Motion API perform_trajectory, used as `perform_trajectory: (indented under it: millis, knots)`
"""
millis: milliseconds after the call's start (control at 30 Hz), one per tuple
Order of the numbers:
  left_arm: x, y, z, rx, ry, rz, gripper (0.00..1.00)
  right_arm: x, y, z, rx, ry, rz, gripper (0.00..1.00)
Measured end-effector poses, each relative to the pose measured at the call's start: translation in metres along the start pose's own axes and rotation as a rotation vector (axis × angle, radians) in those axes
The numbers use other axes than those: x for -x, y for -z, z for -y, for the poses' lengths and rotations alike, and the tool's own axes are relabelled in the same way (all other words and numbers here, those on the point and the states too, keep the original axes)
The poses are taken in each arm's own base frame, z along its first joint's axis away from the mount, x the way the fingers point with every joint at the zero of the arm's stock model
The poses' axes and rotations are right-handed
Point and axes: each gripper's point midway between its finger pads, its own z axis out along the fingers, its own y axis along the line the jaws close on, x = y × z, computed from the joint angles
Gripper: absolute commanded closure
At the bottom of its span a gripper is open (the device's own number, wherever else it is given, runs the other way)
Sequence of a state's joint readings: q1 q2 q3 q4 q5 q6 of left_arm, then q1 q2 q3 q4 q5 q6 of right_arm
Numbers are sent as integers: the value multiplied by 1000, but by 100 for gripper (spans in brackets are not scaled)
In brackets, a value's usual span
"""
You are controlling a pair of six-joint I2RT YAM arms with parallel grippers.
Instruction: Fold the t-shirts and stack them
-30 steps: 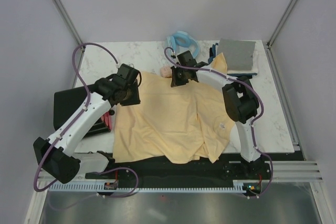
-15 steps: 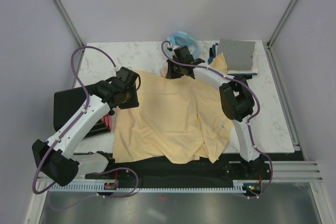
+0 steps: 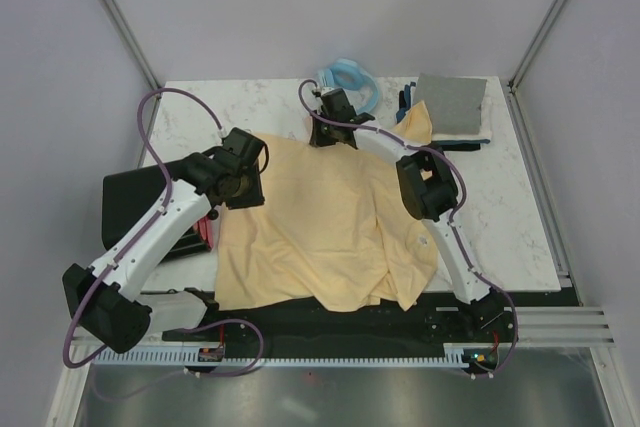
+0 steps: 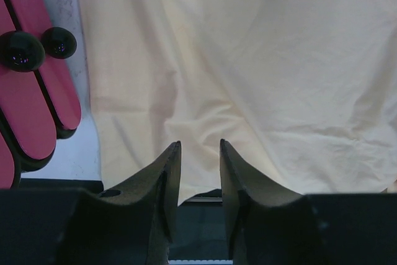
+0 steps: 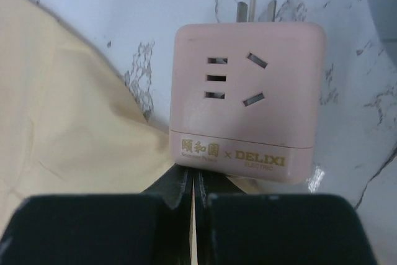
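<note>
Top external: pale yellow t-shirt (image 3: 320, 227) spread on the surface (image 3: 200, 112), under the left gripper (image 4: 200, 144), jaws parted, nothing between. At the shirt's far edge, right gripper (image 5: 193, 181) pressed shut, tips at a pink plug adapter (image 5: 245, 97) just ahead. Well right of it, folded grey t-shirt (image 3: 450, 102).

white marble table (image 3: 200, 112) between pale grey walls (image 3: 350, 7).

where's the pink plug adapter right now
In the right wrist view, the pink adapter lies on the marble table just ahead of the right claw, beside the yellow t-shirt.
</note>
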State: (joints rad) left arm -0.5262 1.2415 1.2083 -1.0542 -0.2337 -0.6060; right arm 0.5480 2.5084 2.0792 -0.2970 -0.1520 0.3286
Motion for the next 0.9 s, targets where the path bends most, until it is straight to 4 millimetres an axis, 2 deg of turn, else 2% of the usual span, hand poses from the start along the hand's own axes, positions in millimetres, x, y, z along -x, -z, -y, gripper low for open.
perform_trajectory:
  millis: [200,367,400,500,567,633,700,733,767,800,900]
  knots:
    - [-4,-2,-1,13,-7,-21,62,26,-21,0,-2,-12,98,100]
    - [-5,-3,-1,14,-10,-26,62,36,-35,2,-3,-17,149,99]
    - [-5,-4,-1,15,-11,-27,61,37,-37,2,0,-17,157,97]
    - [-6,-6,-1,21,-14,-37,59,39,-37,0,6,-19,165,77]
    - [-7,-10,-1,29,-17,-47,58,38,-36,-1,18,-18,166,75]
    - [-8,-15,0,40,-21,-61,56,32,-26,-1,14,-10,148,73]
    - [-8,-21,2,45,-23,-67,59,24,-3,1,-6,8,121,73]
    - [-7,-24,3,43,-23,-65,80,22,11,2,-22,16,113,74]
    - [-5,-29,6,41,-23,-60,86,21,29,4,-43,24,104,75]
    - [-3,-33,8,37,-21,-55,95,24,48,3,-61,33,103,87]
    - [9,-48,15,28,-14,-32,98,49,109,3,-103,54,149,100]
